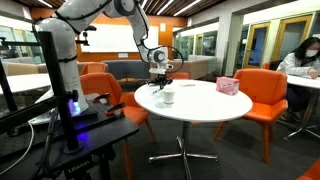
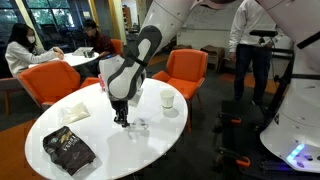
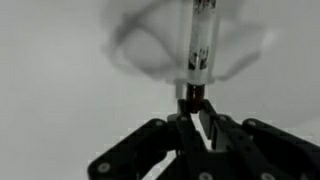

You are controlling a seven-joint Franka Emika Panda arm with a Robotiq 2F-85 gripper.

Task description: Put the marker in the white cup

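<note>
In the wrist view my gripper (image 3: 197, 108) has its fingers closed on the dark end of the marker (image 3: 201, 45). The marker's pale, thin body points away from the jaws over the white table top, with its shadow around it. In both exterior views the gripper (image 1: 160, 77) (image 2: 122, 121) is low at the round white table (image 1: 200, 108) (image 2: 100, 150). The white cup (image 1: 167, 97) (image 2: 167, 98) stands upright on the table, a short way from the gripper and apart from it.
A pink box with a white top (image 1: 227, 86) stands on the table's far side. A black bag (image 2: 68, 150) and a white napkin (image 2: 75, 112) lie on the table. Orange chairs (image 1: 262, 92) (image 2: 185, 68) ring it. People sit and stand nearby.
</note>
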